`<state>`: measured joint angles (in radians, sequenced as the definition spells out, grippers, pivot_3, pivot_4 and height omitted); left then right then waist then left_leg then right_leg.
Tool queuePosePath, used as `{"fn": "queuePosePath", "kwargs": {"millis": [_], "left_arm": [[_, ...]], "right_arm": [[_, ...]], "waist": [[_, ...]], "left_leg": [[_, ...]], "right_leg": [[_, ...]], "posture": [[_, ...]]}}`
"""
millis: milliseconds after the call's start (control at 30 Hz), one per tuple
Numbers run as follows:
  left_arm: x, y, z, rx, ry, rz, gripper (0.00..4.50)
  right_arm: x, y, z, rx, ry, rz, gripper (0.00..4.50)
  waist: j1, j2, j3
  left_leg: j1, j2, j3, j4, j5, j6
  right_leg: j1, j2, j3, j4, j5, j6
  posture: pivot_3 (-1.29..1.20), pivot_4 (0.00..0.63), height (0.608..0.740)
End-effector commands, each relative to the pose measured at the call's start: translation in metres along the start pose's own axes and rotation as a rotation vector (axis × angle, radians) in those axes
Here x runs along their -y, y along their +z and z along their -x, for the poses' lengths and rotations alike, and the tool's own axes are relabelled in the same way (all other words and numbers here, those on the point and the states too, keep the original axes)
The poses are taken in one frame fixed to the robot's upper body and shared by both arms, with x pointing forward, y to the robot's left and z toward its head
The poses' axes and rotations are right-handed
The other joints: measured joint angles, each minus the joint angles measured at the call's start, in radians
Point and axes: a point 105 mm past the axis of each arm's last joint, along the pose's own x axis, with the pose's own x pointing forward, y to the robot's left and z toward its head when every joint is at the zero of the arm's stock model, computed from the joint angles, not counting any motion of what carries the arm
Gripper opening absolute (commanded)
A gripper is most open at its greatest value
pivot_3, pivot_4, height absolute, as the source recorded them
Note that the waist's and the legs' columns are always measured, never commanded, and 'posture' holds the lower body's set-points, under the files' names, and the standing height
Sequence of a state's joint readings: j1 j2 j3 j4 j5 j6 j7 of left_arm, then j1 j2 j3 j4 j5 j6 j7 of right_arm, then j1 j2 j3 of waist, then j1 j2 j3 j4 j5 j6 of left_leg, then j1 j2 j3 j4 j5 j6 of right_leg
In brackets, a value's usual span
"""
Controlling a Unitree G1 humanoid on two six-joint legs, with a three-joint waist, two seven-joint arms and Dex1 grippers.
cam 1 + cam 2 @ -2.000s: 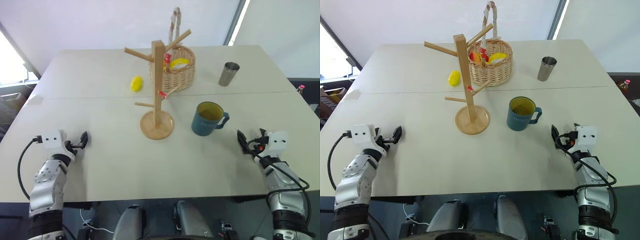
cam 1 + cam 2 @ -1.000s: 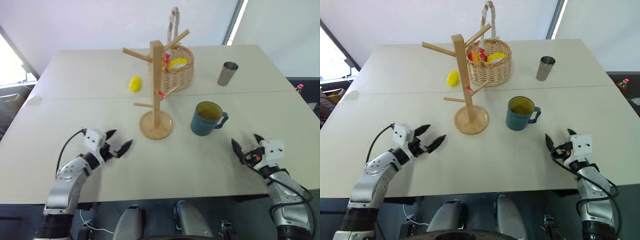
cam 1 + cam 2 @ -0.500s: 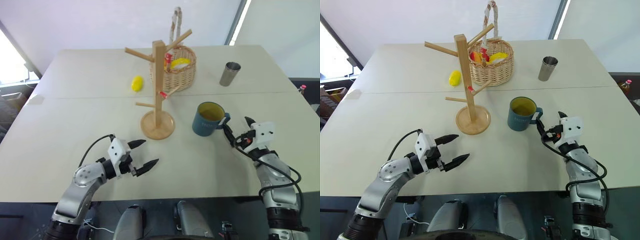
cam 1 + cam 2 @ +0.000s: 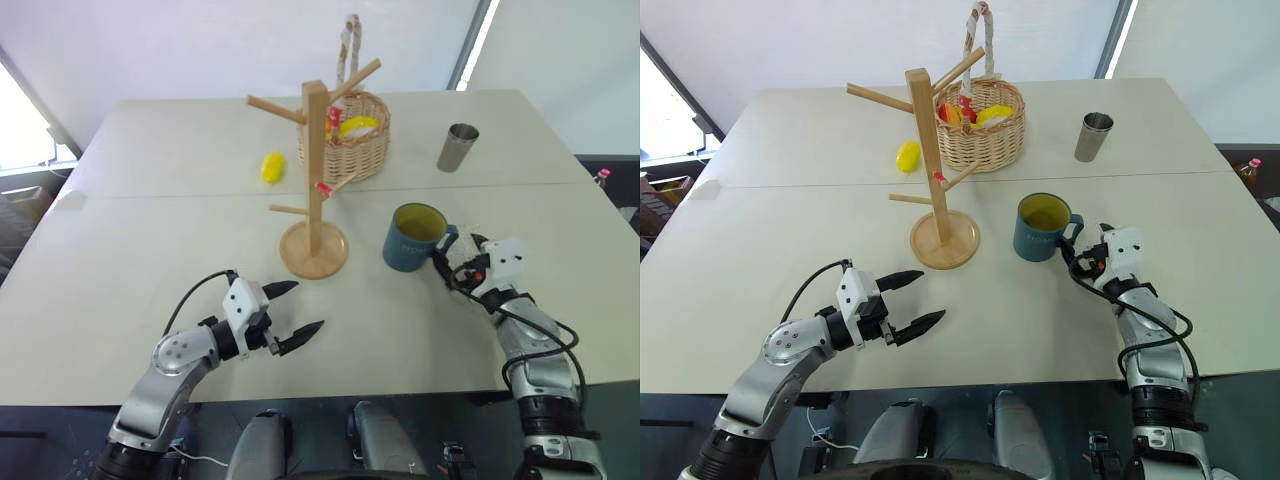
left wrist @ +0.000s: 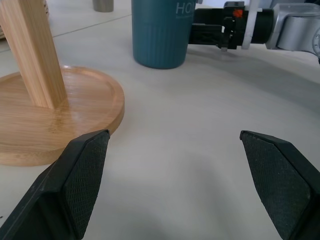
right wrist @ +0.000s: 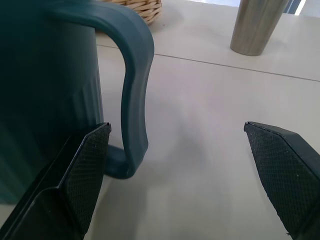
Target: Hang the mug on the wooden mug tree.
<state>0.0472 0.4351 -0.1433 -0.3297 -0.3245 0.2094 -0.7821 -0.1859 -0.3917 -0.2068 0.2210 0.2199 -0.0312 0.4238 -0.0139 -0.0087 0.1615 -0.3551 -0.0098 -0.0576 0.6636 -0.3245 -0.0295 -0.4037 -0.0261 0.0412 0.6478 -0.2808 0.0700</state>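
On the table, the mug is standing unhung just ahead of the wide-open right hand; grasping and hanging on the wooden mug tree are remaining.

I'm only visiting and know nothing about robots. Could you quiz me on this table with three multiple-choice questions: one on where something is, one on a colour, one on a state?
1. Where does the mug stand?
A. Inside the basket
B. On the table, between the wooden mug tree and the right gripper
C. Hung on a peg

2. What colour is the mug's inside?
A. Yellow
B. Red
C. White

3. How are the right gripper's fingers set?
A. Shut on the steel cup
C. Shut on the mug's rim
B. Open, at the mug's handle

Answers:
1. B: the mug sits upright on the table, with the wooden mug tree on one side and the right gripper on the other.
2. A: seen from above, its inside is yellow, its outside teal.
3. B: in the right wrist view the two fingers stand wide apart by the handle, not closed on it.
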Motion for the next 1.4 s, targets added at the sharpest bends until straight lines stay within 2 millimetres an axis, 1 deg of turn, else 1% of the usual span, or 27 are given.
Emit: {"fn": "queuePosePath", "kwargs": {"millis": [33, 100, 167, 200, 267, 400, 467, 500, 600, 667, 733, 833, 933, 1033, 1200, 1400], "left_arm": [[0.002, 0.01, 0.001, 0.023, -0.012, -0.039, 4.5], [0.002, 0.01, 0.001, 0.023, -0.011, -0.042, 4.5], [0.002, 0.01, 0.001, 0.023, -0.01, -0.043, 4.5], [0.001, 0.01, 0.001, 0.023, -0.01, -0.044, 4.5], [0.001, 0.009, 0.001, 0.021, -0.009, -0.045, 4.5], [0.001, 0.008, 0.002, 0.015, -0.005, -0.048, 4.5], [-0.001, 0.008, 0.004, 0.016, 0.009, -0.053, 4.5], [-0.004, 0.009, 0.006, 0.016, 0.021, -0.058, 4.5], [-0.014, 0.012, 0.011, 0.028, 0.065, -0.071, 4.5], [-0.026, 0.021, 0.015, 0.074, 0.123, -0.073, 4.5], [-0.036, 0.034, 0.021, 0.151, 0.178, -0.087, 4.5], [-0.044, 0.047, 0.028, 0.235, 0.2, -0.056, 4.5], [-0.048, 0.06, 0.036, 0.353, 0.204, -0.033, 4.5], [-0.052, 0.067, 0.04, 0.403, 0.218, -0.025, 4.5], [-0.048, 0.072, 0.04, 0.422, 0.182, -0.013, 4.5], [-0.039, 0.074, 0.036, 0.399, 0.12, 0.016, 4.5]], "right_arm": [[-0.003, 0.012, -0.005, 0.055, 0.021, -0.011, 3.59], [-0.007, 0.013, -0.006, 0.061, 0.039, -0.023, 2.55], [-0.011, 0.013, -0.006, 0.065, 0.056, -0.029, 1.6], [-0.013, 0.013, -0.005, 0.067, 0.063, -0.032, 1.0], [-0.017, 0.016, -0.003, 0.078, 0.075, -0.037, 0.02], [-0.023, 0.028, 0.0, 0.1, 0.105, 0.019, 0.02], [-0.039, 0.046, 0.003, 0.132, 0.189, 0.214, 0.02], [-0.05, 0.055, 0.005, 0.15, 0.249, 0.33, 0.02], [-0.083, 0.076, 0.012, 0.203, 0.412, 0.589, 0.02], [-0.102, 0.097, 0.016, 0.262, 0.48, 0.669, 0.02], [-0.115, 0.114, 0.017, 0.309, 0.511, 0.707, 0.02], [-0.131, 0.131, 0.019, 0.356, 0.562, 0.802, 0.02], [-0.139, 0.147, 0.015, 0.387, 0.565, 0.858, 0.02], [-0.141, 0.161, 0.01, 0.4, 0.543, 0.883, 0.02], [-0.141, 0.177, 0.006, 0.417, 0.519, 0.899, 0.02], [-0.143, 0.189, 0.004, 0.422, 0.53, 0.908, 0.02]], "waist": [[0.0, 0.0, 0.0], [0.0, 0.0, 0.0], [0.0, 0.0, 0.0], [0.0, 0.0, 0.0], [0.002, 0.0, 0.0], [0.001, 0.0, 0.0], [0.001, 0.0, 0.0], [0.0, 0.001, 0.0], [-0.003, 0.001, 0.001], [-0.002, 0.001, 0.001], [-0.001, 0.001, 0.001], [0.002, 0.0, 0.001], [0.004, -0.001, 0.001], [0.003, -0.001, 0.001], [0.002, -0.001, 0.001], [0.001, -0.001, 0.001]], "left_leg": [[0.0, 0.0, 0.0, 0.0, 0.0, 0.0], [0.0, 0.0, 0.0, 0.0, 0.0, 0.0], [0.0, 0.0, 0.0, 0.0, 0.0, 0.0], [0.0, 0.0, 0.0, 0.0, 0.0, 0.0], [0.0, 0.0, 0.0, 0.0, 0.0, 0.0], [0.0, 0.0, 0.0, 0.0, 0.0, 0.0], [0.0, 0.0, 0.0, 0.0, 0.0, 0.0], [0.0, 0.0, 0.0, 0.0, 0.0, 0.0], [0.0, 0.0, 0.0, 0.0, 0.0, 0.0], [0.0, 0.0, 0.0, 0.0, 0.0, 0.0], [0.0, 0.001, -0.001, 0.0, 0.0, 0.0], [0.0, 0.001, -0.001, 0.001, 0.0, 0.0], [-0.001, 0.0, -0.001, 0.001, 0.0, 0.0], [-0.001, 0.0, -0.001, 0.001, 0.0, 0.0], [-0.001, 0.0, -0.001, 0.001, 0.0, 0.0], [-0.001, 0.0, -0.001, 0.001, 0.0, 0.0]], "right_leg": [[0.0, 0.0, 0.0, 0.0, 0.0, 0.0], [0.0, 0.0, 0.0, 0.0, 0.0, 0.0], [0.0, 0.0, 0.0, 0.0, 0.0, 0.0], [0.0, 0.0, 0.0, 0.0, 0.0, 0.0], [0.0, 0.0, 0.0, 0.0, 0.0, 0.0], [0.0, 0.0, 0.0, 0.0, 0.0, 0.0], [0.0, 0.0, 0.0, 0.0, 0.0, 0.0], [0.0, 0.0, 0.0, 0.0, 0.0, 0.0], [-0.001, 0.0, 0.0, 0.0, 0.0, 0.0], [-0.001, 0.001, 0.0, 0.0, 0.0, 0.0], [-0.001, 0.001, -0.001, 0.0, 0.0, 0.0], [0.0, 0.001, -0.001, 0.0, 0.0, 0.0], [0.0, 0.0, -0.001, -0.001, 0.0, 0.0], [0.0, -0.001, -0.001, -0.002, 0.0, 0.0], [-0.001, -0.001, -0.001, -0.001, 0.0, 0.0], [0.0, -0.001, -0.001, -0.001, 0.0, 0.0]], "posture": [[0.0, 0.15, 0.74], [0.0, 0.15, 0.74], [0.0, 0.15, 0.74], [0.0, 0.15, 0.74], [0.0, 0.15, 0.74], [0.0, 0.15, 0.74], [0.0, 0.15, 0.74], [0.0, 0.15, 0.74], [0.0, 0.15, 0.74], [0.0, 0.15, 0.74], [0.0, 0.15, 0.74], [0.0, 0.15, 0.74], [0.0, 0.15, 0.74], [0.0, 0.15, 0.74], [0.0, 0.15, 0.74], [0.0, 0.15, 0.74]]}}
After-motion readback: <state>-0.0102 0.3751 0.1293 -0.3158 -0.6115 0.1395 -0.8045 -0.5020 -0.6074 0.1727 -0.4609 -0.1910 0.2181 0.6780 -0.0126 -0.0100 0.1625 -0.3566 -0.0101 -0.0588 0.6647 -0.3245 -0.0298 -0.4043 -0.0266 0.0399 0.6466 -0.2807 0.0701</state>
